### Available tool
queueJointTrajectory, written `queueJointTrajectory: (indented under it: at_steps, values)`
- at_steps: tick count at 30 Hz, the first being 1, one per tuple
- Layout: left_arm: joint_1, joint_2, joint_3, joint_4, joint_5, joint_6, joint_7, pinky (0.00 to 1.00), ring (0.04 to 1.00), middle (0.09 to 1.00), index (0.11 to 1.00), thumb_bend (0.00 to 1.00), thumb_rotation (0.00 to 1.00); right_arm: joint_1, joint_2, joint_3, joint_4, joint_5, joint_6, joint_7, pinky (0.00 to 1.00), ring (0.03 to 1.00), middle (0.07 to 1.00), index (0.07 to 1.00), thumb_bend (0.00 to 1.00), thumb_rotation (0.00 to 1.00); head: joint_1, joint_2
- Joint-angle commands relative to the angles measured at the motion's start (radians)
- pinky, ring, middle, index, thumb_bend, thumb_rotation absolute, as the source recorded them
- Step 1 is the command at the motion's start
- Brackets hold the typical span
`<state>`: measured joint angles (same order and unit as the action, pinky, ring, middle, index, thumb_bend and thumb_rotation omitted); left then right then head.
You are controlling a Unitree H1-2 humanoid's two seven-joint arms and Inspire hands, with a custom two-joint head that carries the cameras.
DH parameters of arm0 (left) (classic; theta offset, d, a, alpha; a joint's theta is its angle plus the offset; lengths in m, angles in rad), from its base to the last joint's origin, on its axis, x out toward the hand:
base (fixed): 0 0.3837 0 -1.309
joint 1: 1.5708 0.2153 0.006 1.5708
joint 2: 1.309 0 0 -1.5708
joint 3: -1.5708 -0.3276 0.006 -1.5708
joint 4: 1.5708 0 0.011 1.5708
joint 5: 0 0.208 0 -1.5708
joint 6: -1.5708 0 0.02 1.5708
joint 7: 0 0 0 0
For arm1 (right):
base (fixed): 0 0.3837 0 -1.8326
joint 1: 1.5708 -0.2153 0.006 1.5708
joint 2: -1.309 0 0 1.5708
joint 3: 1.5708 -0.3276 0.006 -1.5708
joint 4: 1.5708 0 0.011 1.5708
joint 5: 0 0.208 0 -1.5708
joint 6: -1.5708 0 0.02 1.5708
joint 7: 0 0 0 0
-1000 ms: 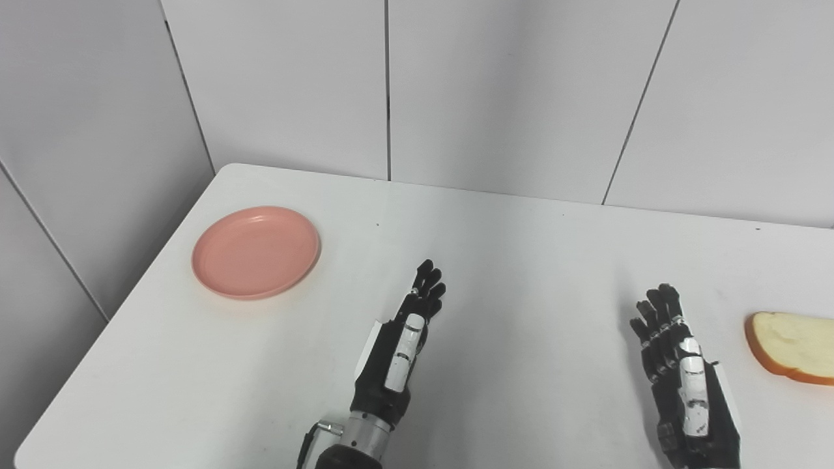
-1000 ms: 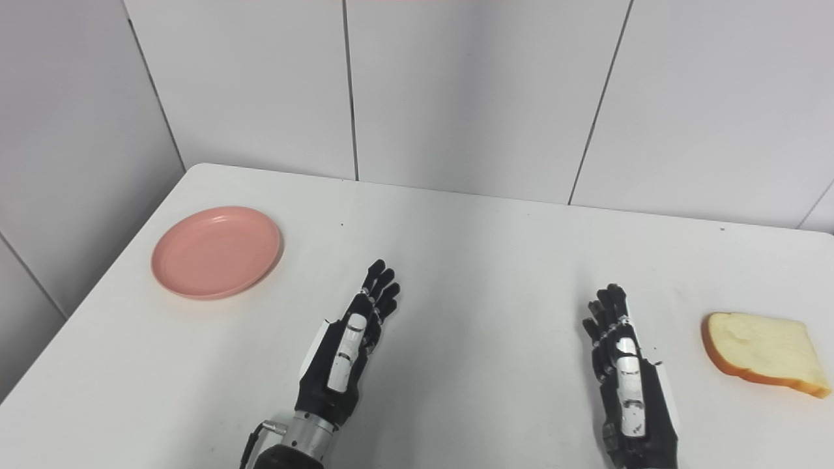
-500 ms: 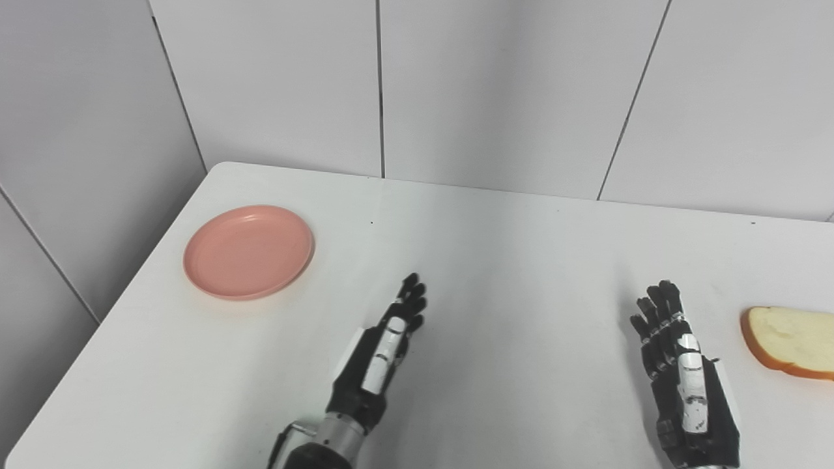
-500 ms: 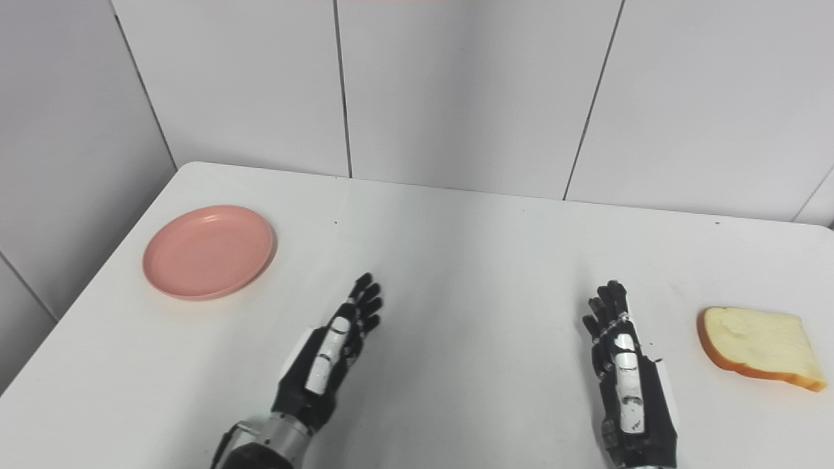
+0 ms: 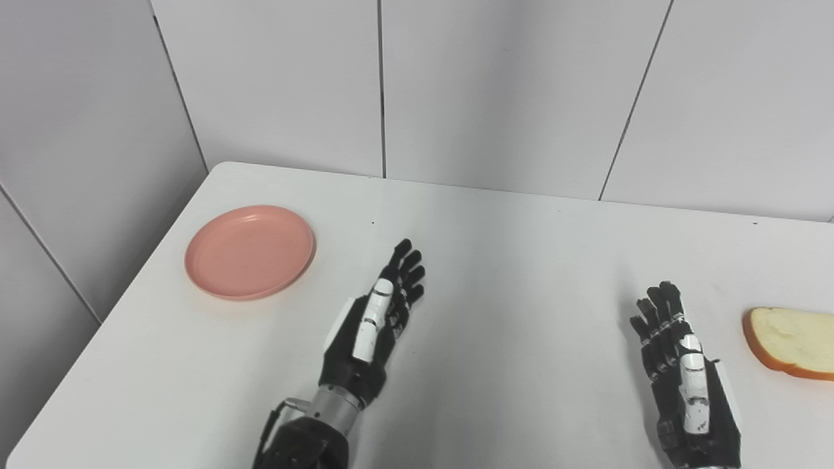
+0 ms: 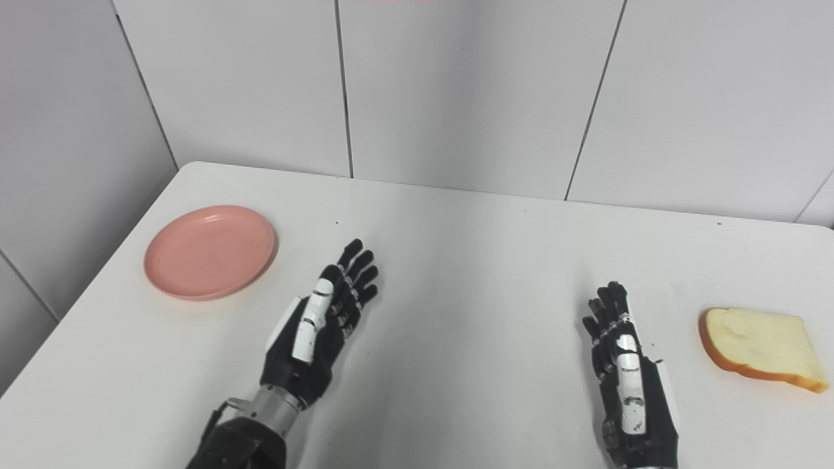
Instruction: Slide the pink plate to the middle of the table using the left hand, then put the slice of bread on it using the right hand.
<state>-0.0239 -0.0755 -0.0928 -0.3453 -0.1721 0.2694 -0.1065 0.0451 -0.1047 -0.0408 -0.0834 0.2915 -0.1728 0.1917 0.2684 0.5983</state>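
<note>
Two hands are over the desk (image 5: 495, 260), both released with fingers extended and apart, neither holding anything. The left hand (image 5: 374, 322) hovers near the middle, to the right of the plate (image 5: 249, 252) and apart from it; the plate sits at the far left, close to the desk's left edge. The right hand (image 5: 681, 365) waits at the near right, just left of the bread (image 5: 785, 342), not touching it.

Neither step looks begun. The main risk, as I judge it, lies in the slide: the plate is shallow with a low rim, so fingers pressing on the rim could tip it or skid off. A push from the wrong side would send it toward the left edge and off the desk; the hand has to get to the plate's left or far side, or hook the rim, before pulling right. The bread lies near the right edge of the left eye view, flat on the desk, so fingers may shove it rightward instead of getting under it.
</note>
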Motion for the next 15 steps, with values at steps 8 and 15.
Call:
queueJointTrajectory:
  at_steps: [8, 15]
  values:
    - [-0.115, 0.088, 0.070, -0.108, -0.041, 0.079, -0.011, 0.98, 0.968, 0.960, 0.962, 0.45, 1.00, 0.060, 0.024, 0.013, 0.054, 0.006, 0.001, 0.016, 1.00, 1.000, 1.000, 0.999, 0.40, 0.97, 0.006, -0.006]
    - [-0.215, 0.172, 0.137, -0.089, -0.067, 0.088, -0.018, 1.00, 0.952, 0.940, 0.938, 0.47, 1.00, 0.061, 0.023, 0.011, 0.053, 0.019, 0.003, 0.024, 1.00, 1.000, 1.000, 0.999, 0.40, 0.97, 0.013, -0.008]
